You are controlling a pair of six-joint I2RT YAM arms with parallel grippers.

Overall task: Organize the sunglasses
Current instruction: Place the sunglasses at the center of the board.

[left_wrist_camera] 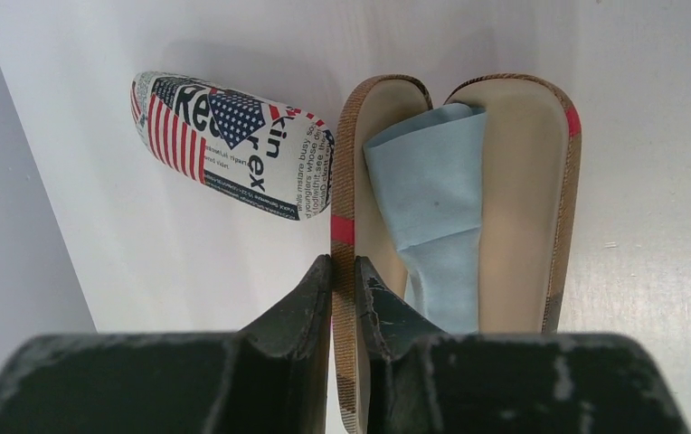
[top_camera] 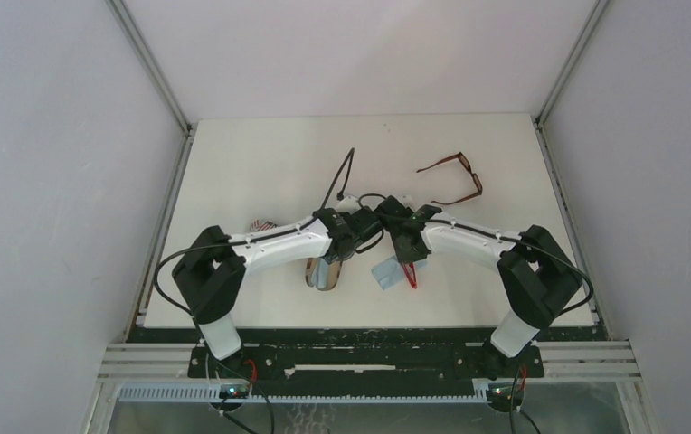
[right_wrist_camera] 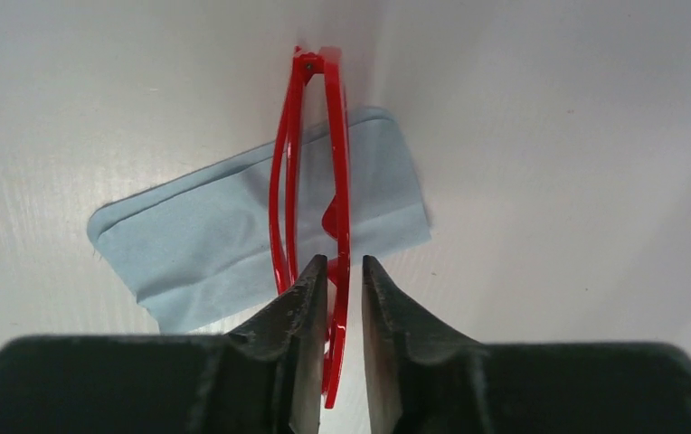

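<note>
The red sunglasses (right_wrist_camera: pixel 339 163) are folded and stand on edge over a light blue cloth (right_wrist_camera: pixel 206 244). My right gripper (right_wrist_camera: pixel 345 267) is open a little. The red frame runs between its fingers, with a gap on the right side. In the top view, the red sunglasses (top_camera: pixel 411 274) are just below the right gripper (top_camera: pixel 408 253). The dark brown sunglasses (top_camera: pixel 455 178) lie unfolded at the back right of the table. My left gripper (left_wrist_camera: pixel 344 271) is shut on the left wall of an open brown plaid case (left_wrist_camera: pixel 527 181).
A light blue cloth (left_wrist_camera: pixel 432 199) lies inside the open plaid case. A closed flag-print case (left_wrist_camera: pixel 229 145) lies to its left. The two arms meet mid-table, wrists close together. A black cable (top_camera: pixel 342 176) loops behind them.
</note>
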